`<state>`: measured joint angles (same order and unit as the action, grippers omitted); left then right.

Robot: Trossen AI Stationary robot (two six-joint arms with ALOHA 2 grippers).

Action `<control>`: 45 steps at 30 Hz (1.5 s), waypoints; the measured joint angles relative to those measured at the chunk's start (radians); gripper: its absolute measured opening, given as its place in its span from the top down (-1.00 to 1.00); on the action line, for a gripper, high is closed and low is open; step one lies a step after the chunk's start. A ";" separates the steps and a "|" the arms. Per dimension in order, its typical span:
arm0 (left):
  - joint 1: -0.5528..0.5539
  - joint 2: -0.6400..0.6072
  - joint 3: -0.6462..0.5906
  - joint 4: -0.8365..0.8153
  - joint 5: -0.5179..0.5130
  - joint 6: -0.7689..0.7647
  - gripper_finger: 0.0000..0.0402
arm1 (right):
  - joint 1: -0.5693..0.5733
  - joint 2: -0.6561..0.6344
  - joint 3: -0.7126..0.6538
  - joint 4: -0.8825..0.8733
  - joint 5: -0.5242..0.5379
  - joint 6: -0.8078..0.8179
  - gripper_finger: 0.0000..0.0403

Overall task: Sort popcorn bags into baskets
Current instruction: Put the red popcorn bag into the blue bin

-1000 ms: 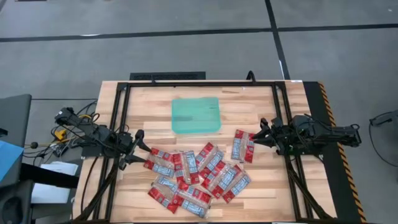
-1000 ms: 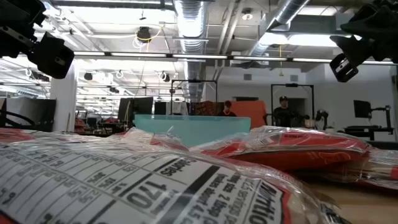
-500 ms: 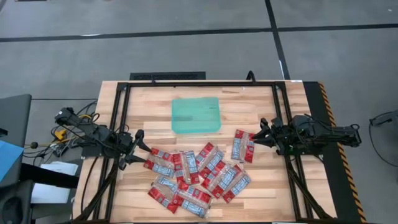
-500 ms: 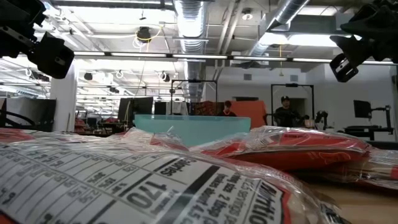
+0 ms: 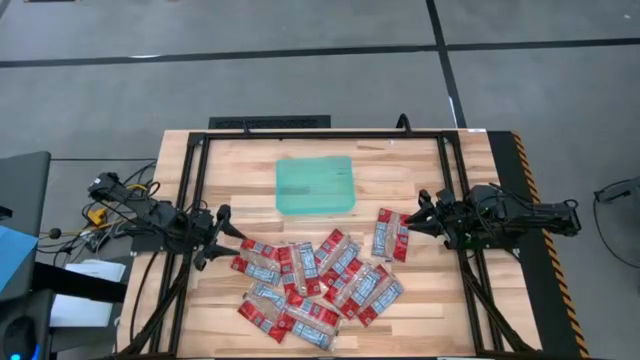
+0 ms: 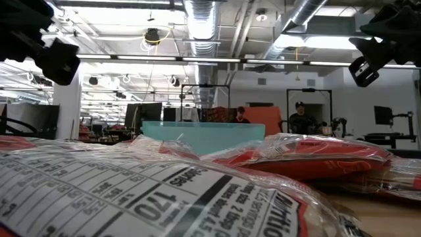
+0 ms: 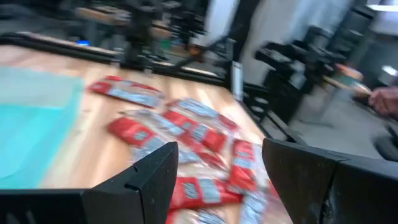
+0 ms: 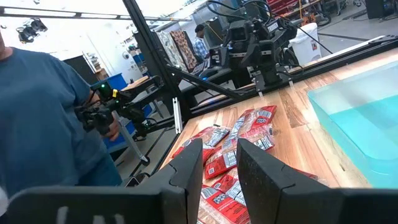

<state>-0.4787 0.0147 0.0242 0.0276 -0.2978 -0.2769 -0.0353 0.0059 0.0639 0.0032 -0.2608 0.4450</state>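
Several red popcorn bags (image 5: 318, 280) with silver middle panels lie flat in a loose, overlapping pile on the near half of the wooden table. One bag (image 5: 390, 233) lies apart at the pile's right. The teal-green tray (image 5: 315, 185) sits flat beyond the pile. My left gripper (image 5: 222, 238) hovers open at the pile's left edge; its wrist view shows the bags (image 7: 186, 130) between its fingers (image 7: 155, 177) and the tray off to the left. My right gripper (image 5: 418, 213) hovers just right of the lone bag, open by a narrow gap (image 8: 221, 168). Both hang above the table in the low view (image 6: 56, 59) (image 6: 365, 66).
A dark metal frame (image 5: 320, 135) runs round the table top. Bare wood lies to both sides of the tray and along the near edge. A person in a blue shirt (image 8: 43, 112) stands beside the table; other people (image 6: 299, 115) are far off in the room.
My left gripper has shifted slightly toward the pile of bags and turned a little, staying open. The bags, the tray and my right gripper have kept still.
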 joint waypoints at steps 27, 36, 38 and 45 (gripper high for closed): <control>0.003 0.140 0.126 0.020 -0.295 -0.590 -0.12 | 0.000 0.000 0.000 -0.001 0.004 0.000 0.39; 0.099 0.398 0.426 -0.389 -0.165 -0.789 -0.12 | 0.001 0.000 0.000 0.002 0.061 0.056 0.39; 0.128 0.451 0.474 -0.461 -0.092 -0.838 -0.12 | 0.006 0.000 0.000 0.002 0.058 0.168 0.39; 0.267 0.689 0.600 -0.649 0.145 -0.785 -0.12 | 0.008 0.000 0.000 0.005 0.144 0.241 0.39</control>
<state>-0.2116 0.7040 0.6240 -0.6214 -0.1526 -1.0623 -0.0269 0.0059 0.0639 0.0082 -0.1168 0.6861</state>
